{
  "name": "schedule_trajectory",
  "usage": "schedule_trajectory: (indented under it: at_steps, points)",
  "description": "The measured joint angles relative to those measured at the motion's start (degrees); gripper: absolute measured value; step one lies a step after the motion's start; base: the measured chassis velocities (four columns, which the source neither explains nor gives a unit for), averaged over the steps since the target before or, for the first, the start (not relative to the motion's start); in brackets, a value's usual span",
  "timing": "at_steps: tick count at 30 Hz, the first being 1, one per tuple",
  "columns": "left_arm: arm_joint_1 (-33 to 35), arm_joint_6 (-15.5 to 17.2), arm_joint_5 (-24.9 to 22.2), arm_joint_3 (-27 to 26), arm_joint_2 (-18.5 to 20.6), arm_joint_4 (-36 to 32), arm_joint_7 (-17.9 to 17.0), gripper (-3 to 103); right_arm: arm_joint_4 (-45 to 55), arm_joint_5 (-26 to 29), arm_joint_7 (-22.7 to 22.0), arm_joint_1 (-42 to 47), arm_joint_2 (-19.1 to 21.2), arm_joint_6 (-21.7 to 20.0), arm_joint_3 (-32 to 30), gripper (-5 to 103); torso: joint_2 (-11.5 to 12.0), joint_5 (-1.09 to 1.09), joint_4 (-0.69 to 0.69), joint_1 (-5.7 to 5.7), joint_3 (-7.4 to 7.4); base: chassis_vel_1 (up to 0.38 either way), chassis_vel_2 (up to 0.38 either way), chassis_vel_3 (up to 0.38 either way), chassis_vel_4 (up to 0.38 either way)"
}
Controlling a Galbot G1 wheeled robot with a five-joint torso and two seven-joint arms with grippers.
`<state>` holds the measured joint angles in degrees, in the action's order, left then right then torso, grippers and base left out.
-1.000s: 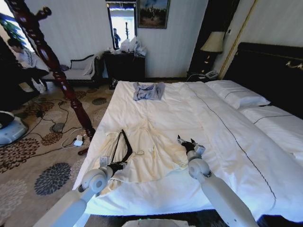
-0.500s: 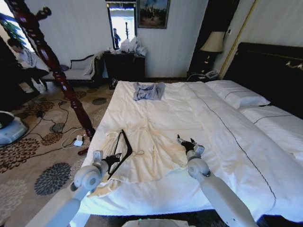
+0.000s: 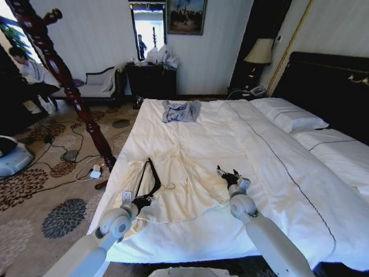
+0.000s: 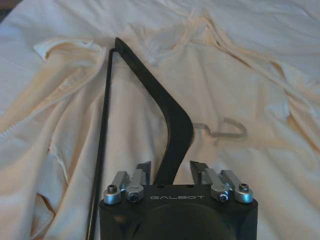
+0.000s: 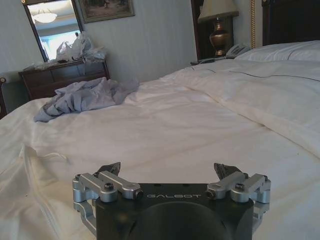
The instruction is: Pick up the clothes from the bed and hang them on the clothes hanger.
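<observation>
- The bed (image 3: 271, 167) is wide and white, with pillows by a dark headboard (image 3: 328, 86) on the robot's right.
- The clothes (image 3: 179, 184), a cream shirt, lie spread flat on the near left part of the bed, with the collar toward the far end.
- A grey-blue garment (image 3: 181, 111) lies crumpled near the bed's far edge, well apart from the shirt.
- The hanger (image 3: 151, 180), thin and black, rests on the shirt's left side; in the left wrist view its metal hook (image 4: 227, 131) lies on the cloth.
- The left claw (image 3: 142, 202) is at the shirt's near left edge, with its fingers (image 4: 144, 168) narrowly apart on either side of the hanger's thick arm; I cannot tell if they grip it.
- The right claw (image 3: 229, 175) sits just off the shirt's right edge, low over the duvet, with its jaws spread wide and holding nothing.
</observation>
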<state>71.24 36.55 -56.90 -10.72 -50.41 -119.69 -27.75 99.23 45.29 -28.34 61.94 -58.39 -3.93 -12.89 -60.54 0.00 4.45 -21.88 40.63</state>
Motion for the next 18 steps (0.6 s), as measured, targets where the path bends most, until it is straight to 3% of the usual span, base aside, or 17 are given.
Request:
schedule_trajectory:
  at_steps: [1, 5, 8, 10, 12, 14, 18]
  points:
    - [0.14, 0.00, -0.18, -0.32, 0.02, -0.27, 0.00, 54, 0.00, 0.00, 0.00, 0.00, -0.04, 0.00, 0.00, 100, 0.00, 0.00, 0.00, 0.00, 0.00, 0.000, 0.000, 0.000, 0.000]
    - [1.22, 0.05, -0.94, -1.89, 0.66, -1.39, 0.03, 60, -0.01, -0.03, -0.04, -0.01, -0.16, 0.01, 0.03, 100, 0.00, 0.00, 0.01, 0.00, 0.00, 0.000, 0.000, 0.000, 0.000]
    - [2.33, 0.34, -1.10, -2.95, 1.28, -2.01, 0.10, 56, -0.01, -0.05, -0.09, -0.02, -0.17, 0.02, 0.05, 100, 0.00, -0.01, 0.00, 0.00, 0.00, 0.000, 0.000, 0.000, 0.000]
    - [4.77, 0.73, -1.21, -5.13, 2.26, -3.14, 0.14, 39, 0.09, -0.07, -0.17, 0.08, -0.14, 0.01, 0.05, 100, 0.00, 0.00, 0.00, 0.00, 0.00, 0.000, 0.000, 0.000, 0.000]
    - [5.35, 0.78, -1.17, -5.51, 2.41, -3.37, 0.14, 39, 0.13, -0.09, -0.19, 0.10, -0.13, 0.02, 0.05, 100, 0.00, 0.00, -0.01, 0.00, 0.00, 0.000, 0.000, 0.000, 0.000]
    - [7.21, 0.84, -0.20, -6.35, 2.89, -3.98, 0.14, 29, 0.24, -0.22, -0.21, 0.14, -0.13, 0.02, 0.03, 100, 0.00, 0.00, 0.00, 0.00, 0.00, 0.000, 0.000, 0.000, 0.000]
    - [9.02, 0.79, 1.85, -6.04, 2.88, -4.16, 0.38, 44, 0.44, -0.41, -0.23, 0.29, -0.41, 0.02, 0.02, 100, 0.00, 0.00, -0.01, 0.00, 0.00, 0.000, 0.000, 0.000, 0.000]
